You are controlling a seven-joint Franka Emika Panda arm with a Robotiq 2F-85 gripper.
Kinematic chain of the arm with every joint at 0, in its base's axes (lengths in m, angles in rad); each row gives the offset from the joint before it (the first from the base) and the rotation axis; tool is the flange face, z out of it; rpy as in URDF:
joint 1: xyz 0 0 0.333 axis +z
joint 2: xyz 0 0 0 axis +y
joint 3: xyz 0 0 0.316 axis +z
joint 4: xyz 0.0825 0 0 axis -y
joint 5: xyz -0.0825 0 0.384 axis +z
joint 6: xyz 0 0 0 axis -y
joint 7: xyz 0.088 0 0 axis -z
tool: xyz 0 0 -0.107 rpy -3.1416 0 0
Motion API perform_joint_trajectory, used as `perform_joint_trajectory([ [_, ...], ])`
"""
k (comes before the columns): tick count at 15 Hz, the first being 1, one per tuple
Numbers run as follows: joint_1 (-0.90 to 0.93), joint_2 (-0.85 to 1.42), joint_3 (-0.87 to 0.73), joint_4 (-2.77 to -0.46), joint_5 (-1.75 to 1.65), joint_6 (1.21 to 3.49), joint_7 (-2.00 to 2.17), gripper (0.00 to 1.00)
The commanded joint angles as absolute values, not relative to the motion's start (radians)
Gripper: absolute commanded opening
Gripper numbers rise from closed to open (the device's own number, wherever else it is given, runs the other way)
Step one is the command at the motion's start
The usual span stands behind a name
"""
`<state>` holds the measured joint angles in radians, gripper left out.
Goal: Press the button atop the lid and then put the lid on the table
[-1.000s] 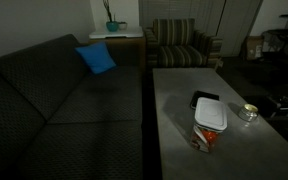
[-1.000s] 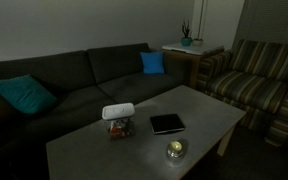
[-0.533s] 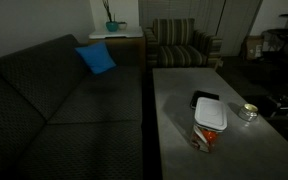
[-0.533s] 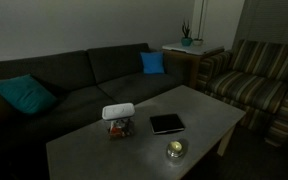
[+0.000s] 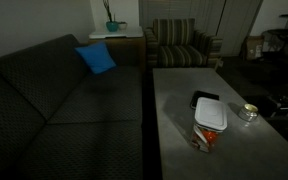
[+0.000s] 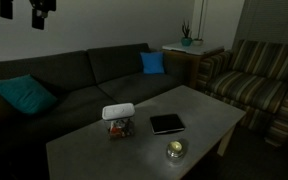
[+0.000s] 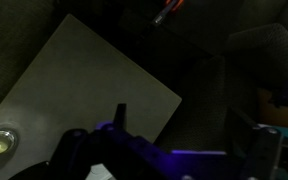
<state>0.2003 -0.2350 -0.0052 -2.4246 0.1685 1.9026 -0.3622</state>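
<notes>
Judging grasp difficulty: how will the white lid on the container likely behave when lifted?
The lid looks flat and thin, so probably light and stiff. It sits atop a small container, which might shift or come up with it. Its smooth white surface may be slippery.

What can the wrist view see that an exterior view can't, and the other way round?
Only the wrist view: the bluish glow on the robot's own dark gripper, along the bottom edge. Only an exterior view: the blue cushion and the potted plant. Both: the grey table and the small shiny dish on it.
</notes>
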Motion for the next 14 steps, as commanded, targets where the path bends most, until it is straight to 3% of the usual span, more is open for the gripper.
perform_joint_trajectory([
  [1,0.176,-0.231,0.018,-2.418,0.173,1.899,-0.368,1.00],
  [6,0.188,-0.214,0.023,-2.431,0.203,1.987,-0.412,1.00],
  [14,0.200,-0.001,0.057,-2.373,0.373,2.201,-0.625,1.00],
])
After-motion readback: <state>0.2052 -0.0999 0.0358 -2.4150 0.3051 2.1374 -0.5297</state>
